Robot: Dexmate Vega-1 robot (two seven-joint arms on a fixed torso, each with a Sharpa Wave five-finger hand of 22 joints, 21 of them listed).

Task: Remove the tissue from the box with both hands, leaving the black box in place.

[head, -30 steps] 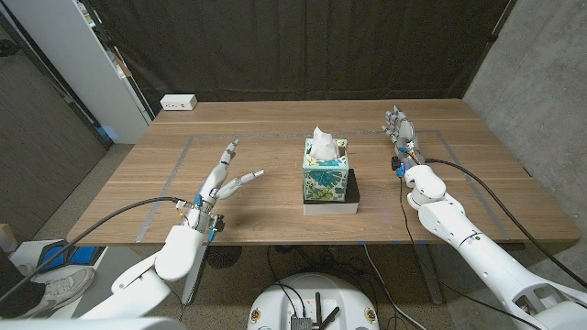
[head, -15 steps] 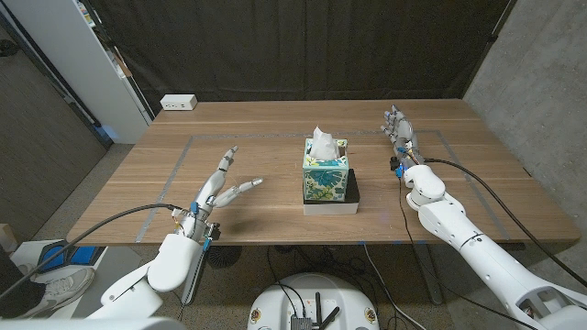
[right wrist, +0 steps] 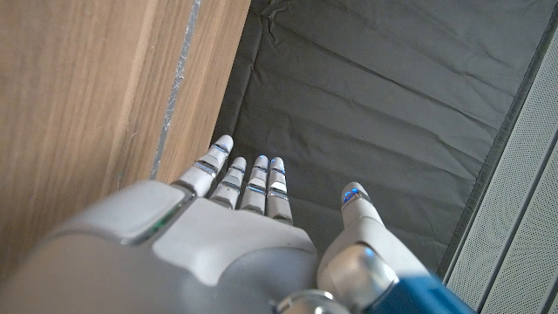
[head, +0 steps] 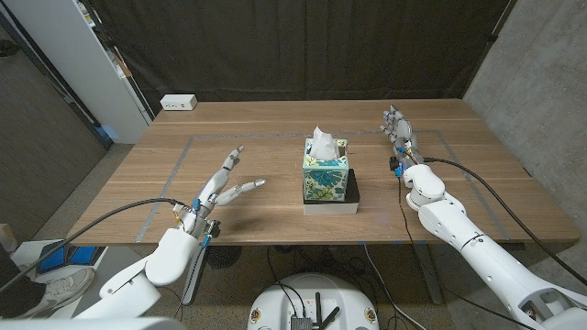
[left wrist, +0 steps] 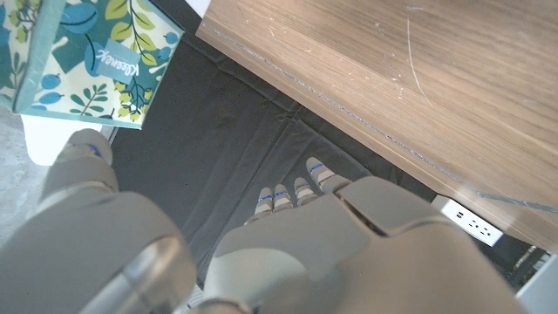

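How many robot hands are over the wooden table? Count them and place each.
2. The white left hand is left of the floral teal tissue box, fingers spread, holding nothing. The white right hand stands right of the box, also holding nothing.

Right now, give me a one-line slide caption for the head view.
Both open hands, left hand and right hand, flank a floral tissue box on its black box, tissue untouched.

The tissue box (head: 325,178) stands in the middle of the surface (head: 266,137), with a black box (head: 350,189) underneath it. Bare wood lies between the left hand (head: 226,183) and the tissue box. Bare wood also lies between the right hand (head: 399,131) and the black box. The tissue (head: 320,140) sticks up with nothing above it. A white power strip (head: 178,103) sits far off in the back left corner.
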